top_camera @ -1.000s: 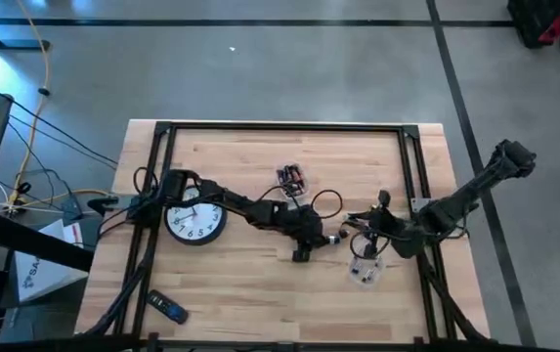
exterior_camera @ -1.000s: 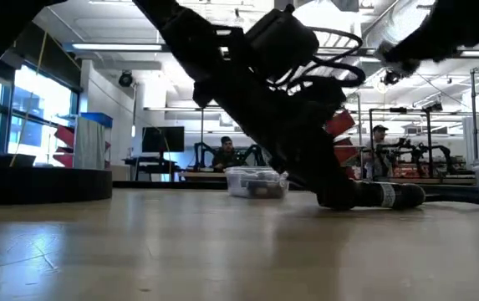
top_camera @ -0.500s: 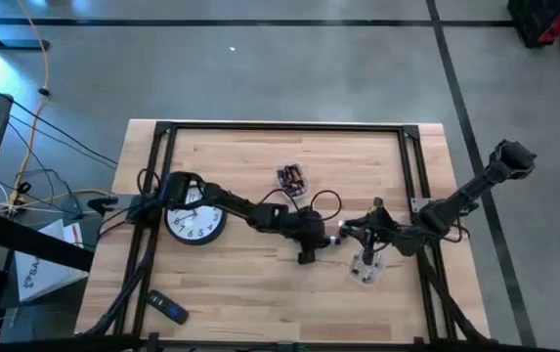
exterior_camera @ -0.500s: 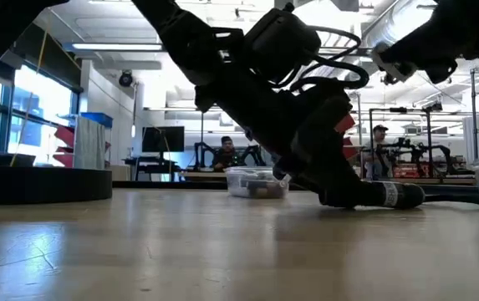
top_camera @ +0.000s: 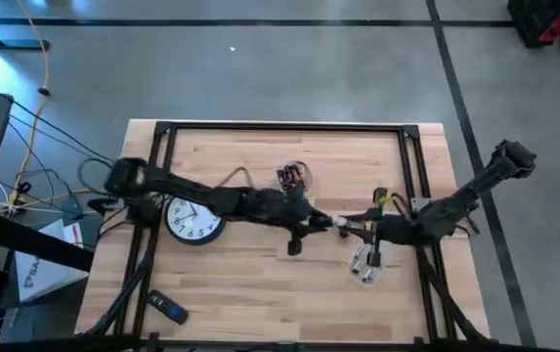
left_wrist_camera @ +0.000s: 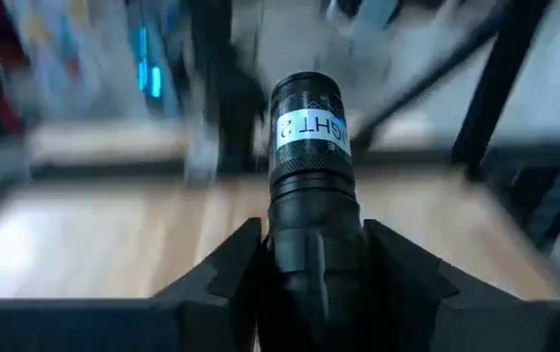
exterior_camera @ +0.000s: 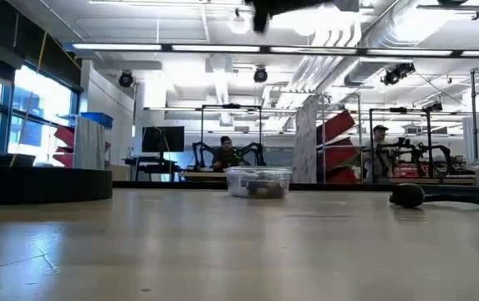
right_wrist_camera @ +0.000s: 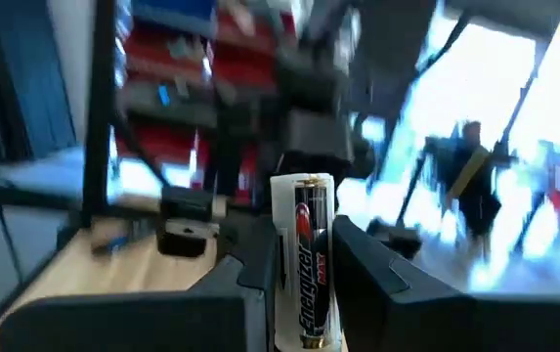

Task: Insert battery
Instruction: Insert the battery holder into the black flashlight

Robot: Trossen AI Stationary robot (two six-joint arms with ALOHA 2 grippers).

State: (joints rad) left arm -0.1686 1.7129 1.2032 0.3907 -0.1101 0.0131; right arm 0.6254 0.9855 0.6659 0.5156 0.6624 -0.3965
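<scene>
From above, the left gripper (top_camera: 311,223) and right gripper (top_camera: 366,231) meet over the middle of the table (top_camera: 231,284), well to the right of the wall clock (top_camera: 193,219), though what they carry is too small to make out. The low view shows a clear tub (exterior_camera: 258,181) on the tabletop. The left wrist view has its fingers pinching a black flashlight (left_wrist_camera: 308,186) whose label is partly cut off, while the right wrist view shows that claw pressed on an upright black battery (right_wrist_camera: 308,260) against a blurred room.
</scene>
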